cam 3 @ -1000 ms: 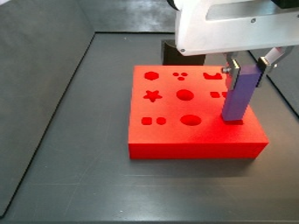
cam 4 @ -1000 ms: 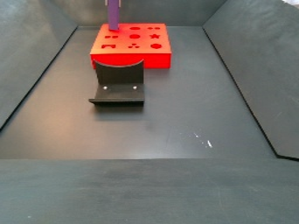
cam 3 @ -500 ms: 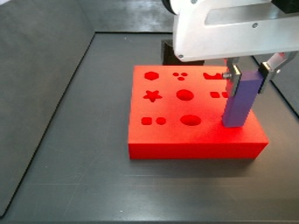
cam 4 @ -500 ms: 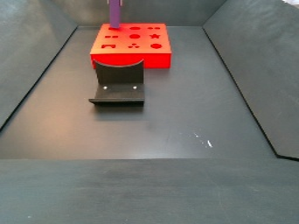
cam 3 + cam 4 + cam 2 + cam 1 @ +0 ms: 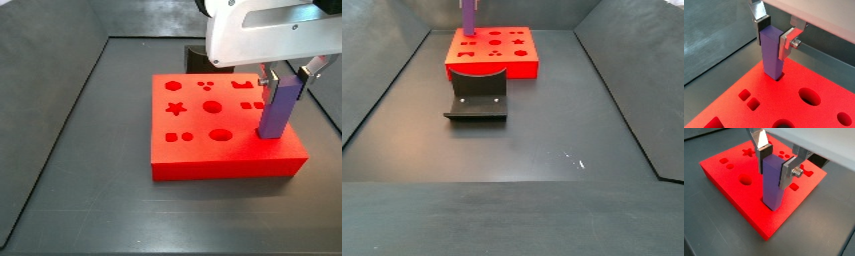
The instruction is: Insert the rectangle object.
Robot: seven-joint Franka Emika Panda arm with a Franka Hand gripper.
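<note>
The rectangle object [image 5: 773, 183] is a purple-blue bar standing upright. My gripper [image 5: 775, 162] is shut on its top end. Its lower end stands in a hole near a corner of the red board [image 5: 734, 183], as both wrist views show; in a wrist view the bar [image 5: 773, 52] enters the board's [image 5: 784, 107] face near its edge. In a side view the bar [image 5: 278, 106] stands at the board's [image 5: 214, 160] right edge under the white gripper body [image 5: 274, 35]. In a side view the bar [image 5: 469, 15] rises from the board's [image 5: 492, 52] far left corner.
The red board has several shaped holes [image 5: 201, 110]. A dark grey curved holder [image 5: 477, 95] sits on the floor in front of the board. Dark walls enclose the floor on the left [image 5: 47, 80] and right [image 5: 629, 90].
The board and bar have shifted slightly right in the side view. The bar looks about as deep in the board as before. The grip is unchanged.
</note>
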